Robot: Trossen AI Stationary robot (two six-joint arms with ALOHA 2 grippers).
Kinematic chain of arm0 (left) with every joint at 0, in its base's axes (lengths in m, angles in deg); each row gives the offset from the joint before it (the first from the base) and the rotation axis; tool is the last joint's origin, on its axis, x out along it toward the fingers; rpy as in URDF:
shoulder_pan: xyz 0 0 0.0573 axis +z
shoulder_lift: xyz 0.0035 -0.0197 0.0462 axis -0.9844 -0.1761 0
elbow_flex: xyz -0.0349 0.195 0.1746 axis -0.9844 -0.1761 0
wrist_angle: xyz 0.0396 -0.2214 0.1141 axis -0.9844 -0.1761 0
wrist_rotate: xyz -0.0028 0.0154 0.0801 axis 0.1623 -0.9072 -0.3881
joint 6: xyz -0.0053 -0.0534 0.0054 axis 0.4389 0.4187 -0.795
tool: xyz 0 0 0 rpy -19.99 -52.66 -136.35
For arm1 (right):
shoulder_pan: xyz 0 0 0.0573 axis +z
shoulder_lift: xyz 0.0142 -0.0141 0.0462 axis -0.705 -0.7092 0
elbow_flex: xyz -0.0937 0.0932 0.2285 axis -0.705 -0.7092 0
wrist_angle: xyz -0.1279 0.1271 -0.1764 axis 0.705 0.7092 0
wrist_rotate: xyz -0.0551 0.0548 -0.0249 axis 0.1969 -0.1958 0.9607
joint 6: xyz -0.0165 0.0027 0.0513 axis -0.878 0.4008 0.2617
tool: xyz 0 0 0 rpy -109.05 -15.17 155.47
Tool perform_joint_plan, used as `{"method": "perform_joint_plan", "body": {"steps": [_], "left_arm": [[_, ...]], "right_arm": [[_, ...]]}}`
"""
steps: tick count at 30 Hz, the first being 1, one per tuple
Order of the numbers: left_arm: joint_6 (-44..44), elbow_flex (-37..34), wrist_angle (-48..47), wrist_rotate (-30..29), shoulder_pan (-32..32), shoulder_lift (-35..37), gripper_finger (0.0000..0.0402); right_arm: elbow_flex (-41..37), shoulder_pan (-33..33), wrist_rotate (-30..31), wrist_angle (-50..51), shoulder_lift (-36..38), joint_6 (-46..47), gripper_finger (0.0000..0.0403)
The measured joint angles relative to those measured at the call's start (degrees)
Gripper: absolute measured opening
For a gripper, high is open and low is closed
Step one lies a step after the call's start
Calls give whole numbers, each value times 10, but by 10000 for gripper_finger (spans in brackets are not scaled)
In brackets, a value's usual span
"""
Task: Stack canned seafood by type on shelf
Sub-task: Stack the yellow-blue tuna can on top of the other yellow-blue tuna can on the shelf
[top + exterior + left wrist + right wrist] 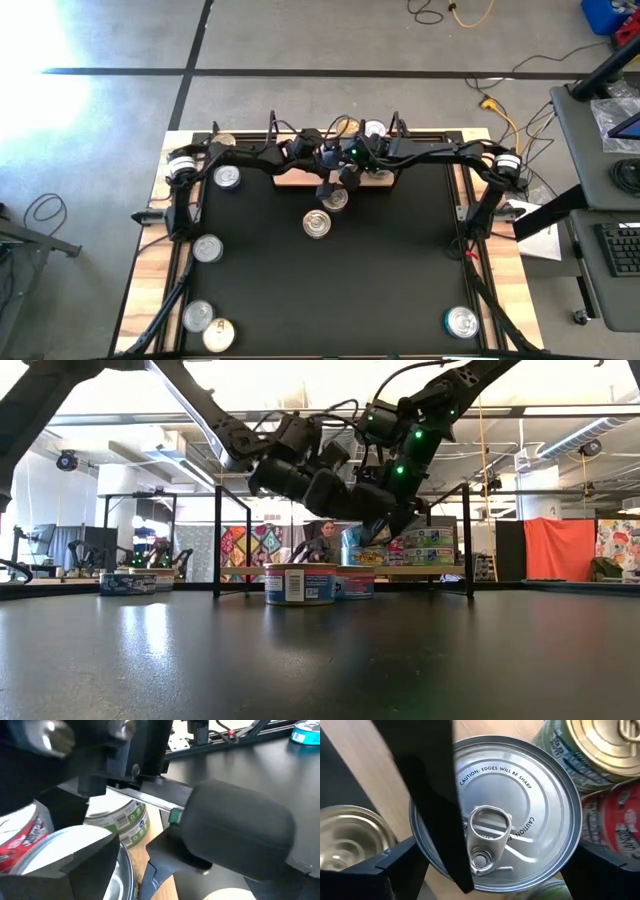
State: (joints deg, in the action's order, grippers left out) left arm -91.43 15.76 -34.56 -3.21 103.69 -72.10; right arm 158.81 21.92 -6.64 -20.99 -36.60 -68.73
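A silver-lidded can [515, 805] with a pull tab stands on the light-wood shelf [375, 750], near its near edge. My right gripper [497, 852] is open above it, one finger on each side of its rim. My left gripper [132, 855] is open too. One of its fingers [435, 795] reaches across the same can's lid. Beside this can on the shelf stand a gold-lidded can [600, 740], a red-labelled can [615, 820] and a green-labelled can [125, 820]. Both arms meet over the shelf [385, 180] at the table's far middle. My right gripper has its fingers [395, 865] close against the silver can's rim [417, 835] on both sides, coming from above; I cannot tell whether they touch it. My left gripper has one finger lying over the lid [55, 852]; whether it rests on the lid I cannot tell.
Two cans [317, 223] [337, 199] sit on the black table just in front of the shelf. More cans lie at the left [228, 177] [207, 248], the near left corner [197, 316] [218, 335] and the near right [462, 322]. The shelf's black wire posts [217, 540] stand at its ends.
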Motion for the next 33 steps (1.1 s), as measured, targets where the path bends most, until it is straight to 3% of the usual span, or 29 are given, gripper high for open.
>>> {"method": "perform_joint_plan", "body": {"steps": [8, 20, 33], "left_arm": [[29, 29, 13, 13, 2, -42, 367], [23, 39, -95, -1, 6, -1, 367], [56, 37, -146, -22, 7, 51, 367]], "right_arm": [[0, -2, 5, 19, 2, -22, 369], [7, -2, -17, 9, 4, -27, 369], [11, -1, -20, 28, 8, -13, 368]]}}
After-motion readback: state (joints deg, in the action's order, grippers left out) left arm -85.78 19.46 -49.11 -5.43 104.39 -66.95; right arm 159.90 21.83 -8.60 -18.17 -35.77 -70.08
